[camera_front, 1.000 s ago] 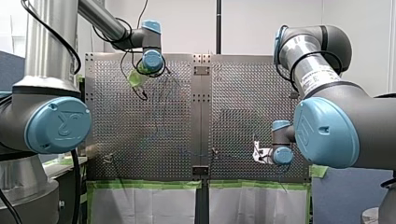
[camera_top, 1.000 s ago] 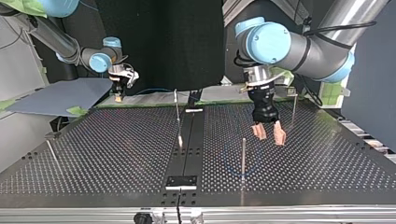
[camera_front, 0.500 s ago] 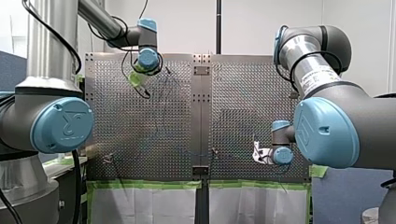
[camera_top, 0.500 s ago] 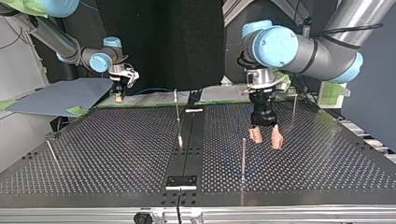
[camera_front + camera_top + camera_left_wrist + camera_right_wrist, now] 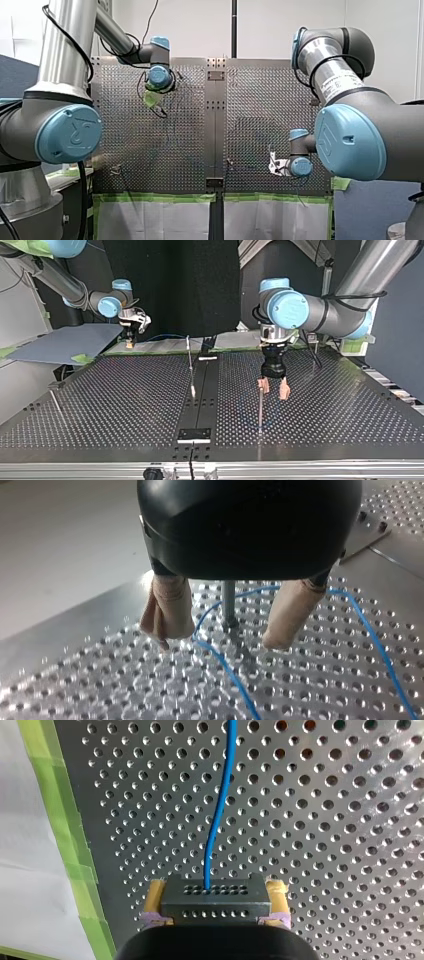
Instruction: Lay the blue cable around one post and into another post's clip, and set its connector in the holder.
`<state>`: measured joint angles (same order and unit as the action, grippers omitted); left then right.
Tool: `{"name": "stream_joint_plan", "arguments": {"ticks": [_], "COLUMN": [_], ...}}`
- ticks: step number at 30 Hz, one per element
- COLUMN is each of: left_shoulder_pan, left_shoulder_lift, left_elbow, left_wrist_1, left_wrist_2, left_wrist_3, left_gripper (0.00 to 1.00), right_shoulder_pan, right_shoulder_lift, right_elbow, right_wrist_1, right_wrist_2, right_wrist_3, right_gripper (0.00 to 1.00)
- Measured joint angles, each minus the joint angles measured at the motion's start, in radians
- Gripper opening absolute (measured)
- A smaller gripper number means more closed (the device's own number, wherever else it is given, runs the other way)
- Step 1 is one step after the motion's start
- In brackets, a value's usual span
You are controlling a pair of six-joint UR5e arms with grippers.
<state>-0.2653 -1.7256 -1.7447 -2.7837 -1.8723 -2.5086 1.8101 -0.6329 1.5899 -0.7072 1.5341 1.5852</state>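
Since a second ago my left arm's pincer [image 5: 271, 389] has slid toward nine o'clock in the top view and now hangs just beside the thin post [image 5: 260, 407], its beige pads apart and holding nothing. From its wrist, the blue cable [image 5: 225, 665] lies on the worktop [image 5: 125, 400], curving round the post's foot between the fingers. My right arm's pincer [image 5: 129, 342], at the top view's ten o'clock, is clamped on the black connector [image 5: 216, 901], the cable running straight out of it. I'd say the left should drop astride one strand only, clear of the post, and close gently while the right leaves slack. That perforated metal is slick, so the loop could slide. Green tape [image 5: 65, 835] edges the plate; a dark curtain [image 5: 175, 285] hangs behind the arms.
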Motion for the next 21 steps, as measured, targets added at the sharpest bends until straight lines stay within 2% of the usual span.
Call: {"name": "stream_joint_plan", "arguments": {"ticks": [4, 10, 17, 21], "left_shoulder_pan": [0.031, 0.055, 0.054, 0.053], "left_shoulder_lift": [-0.005, -0.006, -0.008, -0.009], "left_elbow": [0.002, 0.006, 0.013, 0.029], "left_wrist_1": [-0.001, 0.000, 0.001, -0.004], "left_wrist_2": [0.011, 0.002, 0.037, 0.040], "left_wrist_3": [-0.026, -0.032, -0.049, -0.055], "left_gripper": [1.00, 1.00, 1.00, 1.00], "right_shoulder_pan": [0.004, 0.009, 0.010, 0.011], "right_shoulder_lift": [0.000, 0.000, 0.000, 0.000], "right_elbow": [0.000, 0.000, 0.000, 0.000], "right_wrist_1": [0.001, 0.001, 0.001, 0.002], "right_wrist_2": [0.000, 0.000, 0.000, 0.001], "right_wrist_3": [-0.003, -0.003, -0.003, -0.003], "right_gripper": [0.13, 0.13, 0.13, 0.13]}}
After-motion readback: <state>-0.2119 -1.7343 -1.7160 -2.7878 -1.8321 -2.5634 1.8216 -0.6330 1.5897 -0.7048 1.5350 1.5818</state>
